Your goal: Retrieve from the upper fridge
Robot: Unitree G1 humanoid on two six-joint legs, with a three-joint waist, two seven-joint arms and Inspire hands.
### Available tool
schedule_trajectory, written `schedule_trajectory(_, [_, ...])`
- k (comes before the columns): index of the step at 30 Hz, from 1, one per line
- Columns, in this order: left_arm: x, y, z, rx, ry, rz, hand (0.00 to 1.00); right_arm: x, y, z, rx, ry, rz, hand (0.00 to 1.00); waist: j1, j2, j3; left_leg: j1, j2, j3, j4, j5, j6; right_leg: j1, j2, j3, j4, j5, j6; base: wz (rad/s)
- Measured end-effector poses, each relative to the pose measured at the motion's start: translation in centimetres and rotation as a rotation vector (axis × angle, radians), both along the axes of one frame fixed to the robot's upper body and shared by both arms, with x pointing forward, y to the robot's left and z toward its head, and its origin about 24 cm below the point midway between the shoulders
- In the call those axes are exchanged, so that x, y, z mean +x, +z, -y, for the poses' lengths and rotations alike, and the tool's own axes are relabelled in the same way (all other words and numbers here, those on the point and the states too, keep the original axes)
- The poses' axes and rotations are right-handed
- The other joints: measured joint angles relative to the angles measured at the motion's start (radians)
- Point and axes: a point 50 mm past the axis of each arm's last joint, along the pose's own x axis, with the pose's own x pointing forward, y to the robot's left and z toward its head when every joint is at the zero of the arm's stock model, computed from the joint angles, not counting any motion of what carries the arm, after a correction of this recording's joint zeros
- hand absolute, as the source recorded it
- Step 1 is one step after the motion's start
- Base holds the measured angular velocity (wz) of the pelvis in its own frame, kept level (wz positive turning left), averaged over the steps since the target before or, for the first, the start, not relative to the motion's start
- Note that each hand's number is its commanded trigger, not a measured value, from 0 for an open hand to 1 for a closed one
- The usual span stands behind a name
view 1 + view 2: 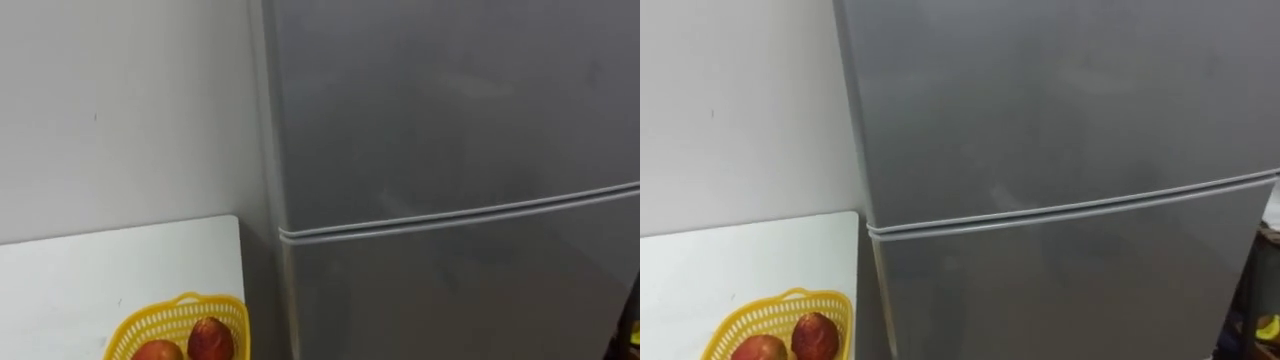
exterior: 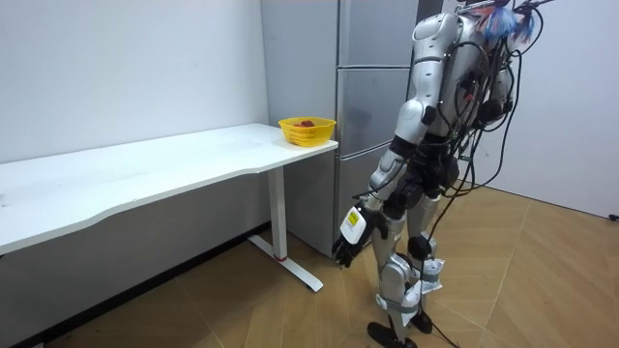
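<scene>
A grey three-door fridge stands straight ahead. Its doors are all closed, with thin seams between them. No handle shows on any door. In the room view I stand upright, facing the fridge point(image 2: 372, 106) at about arm's length. My left hand point(image 2: 344, 247) hangs low beside my thigh, fingers relaxed and holding nothing.
A white table point(image 1: 90, 280) runs along the wall on my left, its end next to the fridge's side. On that end sits a yellow mesh basket point(image 1: 135, 325) holding two red fruits point(image 1: 210, 340). Wooden floor lies open behind me.
</scene>
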Motion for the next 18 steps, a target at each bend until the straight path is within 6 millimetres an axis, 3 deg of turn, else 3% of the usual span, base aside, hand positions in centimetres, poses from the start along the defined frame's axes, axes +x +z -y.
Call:
schedule_trajectory(3, [-0.8,-0.2,0.7,-0.016,0.031,-0.025,0.00,-2.2,-2.4,-0.5,0.048,-0.050,-0.119,0.00,0.001,-0.001,0.0007,-0.001,0.000,-0.004,0.000,0.000,0.000,0.006,0.000,-0.006,-0.002,0.000,-0.002,0.08])
schedule_trajectory(12, [-0.8,-0.3,1.1,-0.032,0.037,-0.043,0.00,-4.8,-5.5,-1.7,0.098,-0.010,-0.333,0.00,0.013,-0.015,0.0067,0.001,0.000,-0.024,0.005,0.000,0.000,0.014,0.000,-0.011,-0.008,-0.005,0.004,0.04])
schedule_trajectory(18, [-0.3,-0.3,1.1,-0.049,0.031,-0.034,0.00,-8.1,-8.0,-2.8,0.203,0.061,-0.574,0.00,0.032,-0.015,0.0075,-0.007,-0.001,-0.033,0.008,0.000,0.000,0.020,-0.003,-0.025,-0.022,-0.005,0.004,0.07])
